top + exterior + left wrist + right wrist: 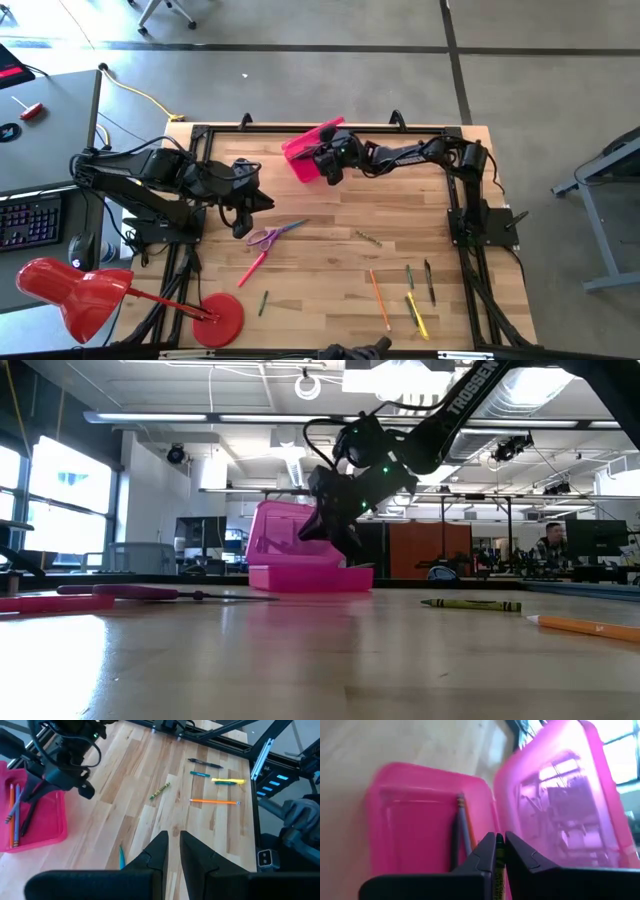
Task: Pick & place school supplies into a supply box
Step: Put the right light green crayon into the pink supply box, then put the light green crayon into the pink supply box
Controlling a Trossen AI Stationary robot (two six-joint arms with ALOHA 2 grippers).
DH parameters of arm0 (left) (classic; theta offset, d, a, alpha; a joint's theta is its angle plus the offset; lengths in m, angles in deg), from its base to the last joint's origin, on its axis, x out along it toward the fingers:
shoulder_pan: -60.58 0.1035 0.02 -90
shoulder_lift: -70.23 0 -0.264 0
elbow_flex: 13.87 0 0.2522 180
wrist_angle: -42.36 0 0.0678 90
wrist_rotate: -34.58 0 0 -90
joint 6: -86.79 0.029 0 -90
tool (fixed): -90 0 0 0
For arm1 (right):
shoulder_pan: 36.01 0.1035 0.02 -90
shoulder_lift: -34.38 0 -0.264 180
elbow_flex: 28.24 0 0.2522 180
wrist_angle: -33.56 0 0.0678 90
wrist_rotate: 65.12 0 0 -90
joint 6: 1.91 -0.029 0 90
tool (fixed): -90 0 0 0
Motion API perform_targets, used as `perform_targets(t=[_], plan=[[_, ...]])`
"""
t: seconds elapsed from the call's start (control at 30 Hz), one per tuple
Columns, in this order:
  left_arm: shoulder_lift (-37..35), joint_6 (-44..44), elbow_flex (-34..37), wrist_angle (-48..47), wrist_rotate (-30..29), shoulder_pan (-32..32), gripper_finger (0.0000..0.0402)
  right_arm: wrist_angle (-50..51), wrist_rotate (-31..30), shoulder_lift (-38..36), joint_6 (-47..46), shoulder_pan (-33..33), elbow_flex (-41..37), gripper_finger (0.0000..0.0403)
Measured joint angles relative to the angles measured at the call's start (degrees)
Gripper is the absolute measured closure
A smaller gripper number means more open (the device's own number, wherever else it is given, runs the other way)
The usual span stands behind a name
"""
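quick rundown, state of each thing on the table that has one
supply box: lid open, upright, some pencils already inside
right end effector: over the box, shut on a yellow-green crayon
left end effector: empty, fingers nearly together, above the scissors
scissors: lying flat on the table, blades closed
green crayon: lying loose on the table
orange pencil: lying loose, not yet boxed

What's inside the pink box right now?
Inside the open supply box lie an orange pencil and a grey pencil. The right tool hangs over it, shut on a yellow-green crayon. That arm hides part of the floor.
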Motion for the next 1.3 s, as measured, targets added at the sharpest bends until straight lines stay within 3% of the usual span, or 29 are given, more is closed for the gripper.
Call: perform_targets(t=[0.2, 0.4, 0.57, 0.77, 0.93, 1.1, 1.3], plan=[[0.0, 0.0, 0.0, 0.0, -0.1, 0.0, 0.0321, 0.1, 4.7, 0.0, -6.0, -0.1, -0.2, 0.0391], [0.0, 0.3, 0.0, 0.0, -0.2, 0.0, 0.0321, 2.7, 3.2, 0.1, -6.3, -0.2, -0.3, 0.0385], [0.0, 0.3, 0.0, 0.9, -0.2, 0.0, 0.0321, -0.4, -1.4, 0.2, -6.9, -1.2, -0.3, 0.0346], [0.0, 0.2, 0.0, 2.8, 0.8, 0.0, 0.0321, 0.0, 0.7, 0.2, -10.5, -2.5, -0.3, 0.0280], [0.0, 0.2, 0.0, 3.1, 0.9, 0.0, 0.0321, 0.5, 0.0, -0.4, -12.9, -1.1, -0.3, 0.0251], [0.0, 0.2, 0.0, 3.0, 0.9, 0.0, 0.0321, 8.4, -7.0, -5.0, -12.7, 4.9, -0.2, 0.0248], [0.0, 0.2, 0.0, 2.2, 1.6, 0.0, 0.0321, 26.9, -12.2, -13.5, -18.0, 13.5, -0.2, 0.0257]])
